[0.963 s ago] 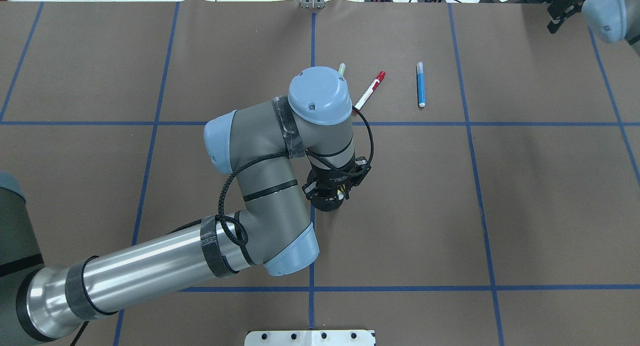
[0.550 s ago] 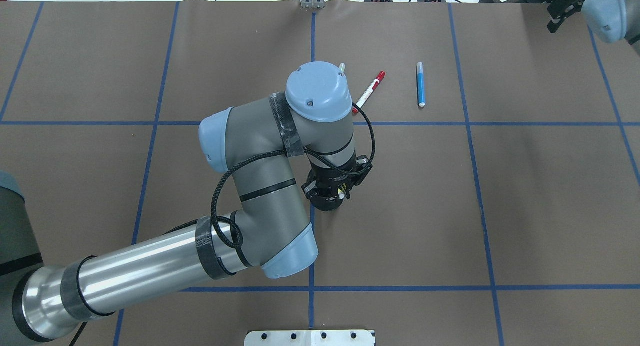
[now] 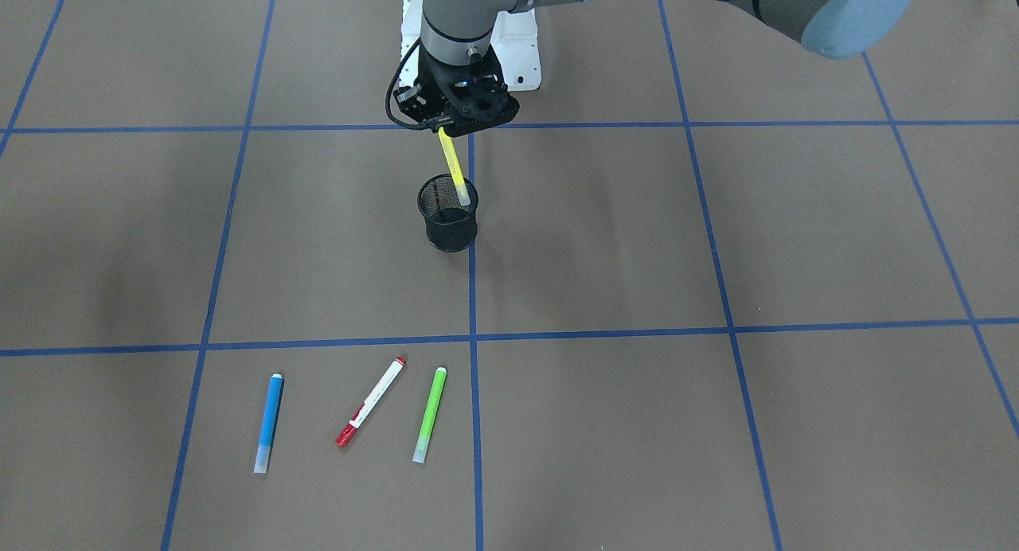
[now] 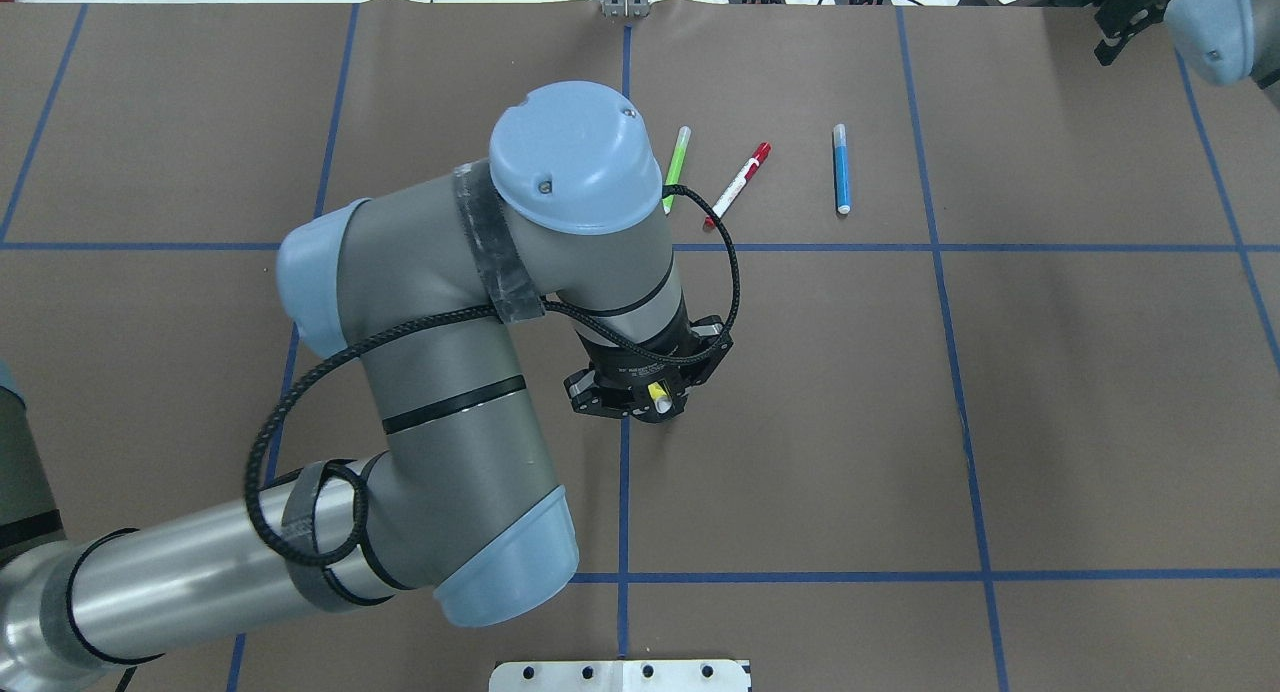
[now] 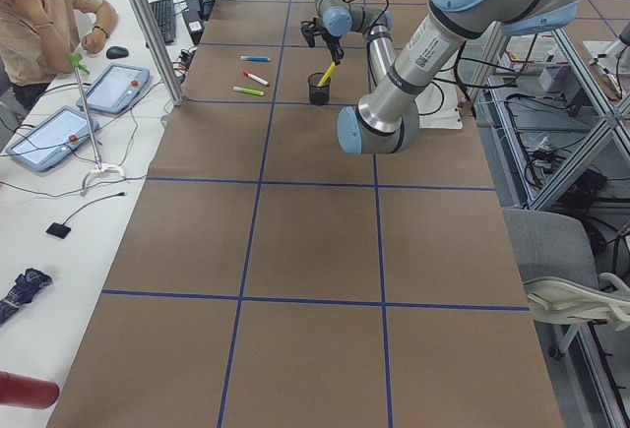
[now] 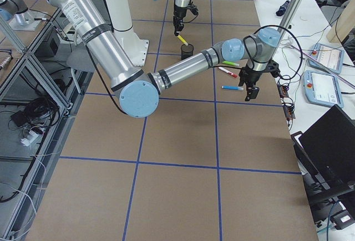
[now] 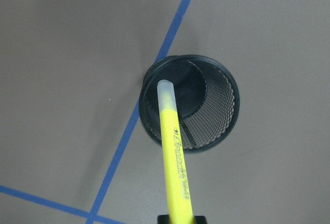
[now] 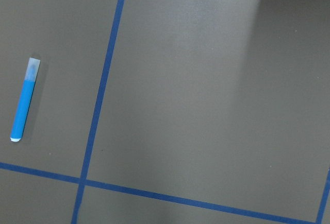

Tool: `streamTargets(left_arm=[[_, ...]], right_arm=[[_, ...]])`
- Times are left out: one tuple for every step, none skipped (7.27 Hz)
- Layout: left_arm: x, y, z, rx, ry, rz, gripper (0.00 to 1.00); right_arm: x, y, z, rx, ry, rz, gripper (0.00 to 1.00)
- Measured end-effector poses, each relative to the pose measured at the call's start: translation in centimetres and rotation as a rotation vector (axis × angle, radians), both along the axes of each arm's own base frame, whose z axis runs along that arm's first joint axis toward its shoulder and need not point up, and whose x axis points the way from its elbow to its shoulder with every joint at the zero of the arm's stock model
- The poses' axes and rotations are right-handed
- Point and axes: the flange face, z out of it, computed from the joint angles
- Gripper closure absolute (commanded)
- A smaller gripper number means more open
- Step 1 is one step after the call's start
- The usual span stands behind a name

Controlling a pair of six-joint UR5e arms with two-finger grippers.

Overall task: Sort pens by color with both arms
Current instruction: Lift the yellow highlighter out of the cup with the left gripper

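Our left gripper (image 3: 458, 123) clamps the yellow pen (image 3: 451, 162), tilted, its pale tip at the mouth of the black mesh cup (image 3: 450, 226). The green pen (image 3: 430, 414), red-capped white pen (image 3: 371, 401) and blue pen (image 3: 269, 422) lie apart on the counter (image 3: 716, 216). We cannot tell whether our right gripper (image 4: 1112, 42) is wide or narrow.

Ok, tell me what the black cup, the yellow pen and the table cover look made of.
The black cup: likely metal wire mesh, matt black, since fine holes show through its wall. The yellow pen: probably plastic, smooth with a slight sheen, with printed lettering and a translucent pale end. The table cover: a matt brown sheet, paper or similar. The look does not settle which.
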Motion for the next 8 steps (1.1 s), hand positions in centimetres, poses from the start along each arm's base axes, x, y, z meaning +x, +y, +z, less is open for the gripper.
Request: streamTargets(left_arm=[[-2.2, 0.2, -1.2, 0.034, 0.033, -0.003, 1.00], [-4.4, 0.0, -2.1, 0.088, 0.065, -0.002, 1.00], [-6.4, -0.7, -2.6, 0.152, 0.088, -0.002, 1.00], [-8.0, -1.7, -2.8, 0.212, 0.098, -0.005, 1.00], [-9.3, -3.0, -2.9, 0.276, 0.104, -0.005, 1.00], [-10.3, -4.6, -2.8, 0.352, 0.111, 0.002, 1.00], [-10.7, -6.2, -2.2, 0.431, 0.120, 0.006, 1.00], [-10.4, -7.8, -1.0, 0.499, 0.130, -0.003, 1.00]], right_arm=[[0.0, 0.0, 0.0, 0.001, 0.000, 0.000, 0.01], [-0.1, 0.0, -0.1, 0.001, 0.000, 0.000, 0.01], [-0.1, 0.0, -0.1, 0.001, -0.001, 0.000, 0.01], [-0.1, 0.0, -0.1, 0.001, -0.001, 0.000, 0.01], [-0.1, 0.0, 0.0, 0.000, -0.001, 0.000, 0.01], [-0.1, 0.0, 0.0, 0.000, -0.001, 0.000, 0.01], [-0.1, 0.0, 0.0, -0.001, 0.000, 0.000, 0.01], [-0.2, 0.0, 0.1, -0.003, 0.000, 0.000, 0.01]])
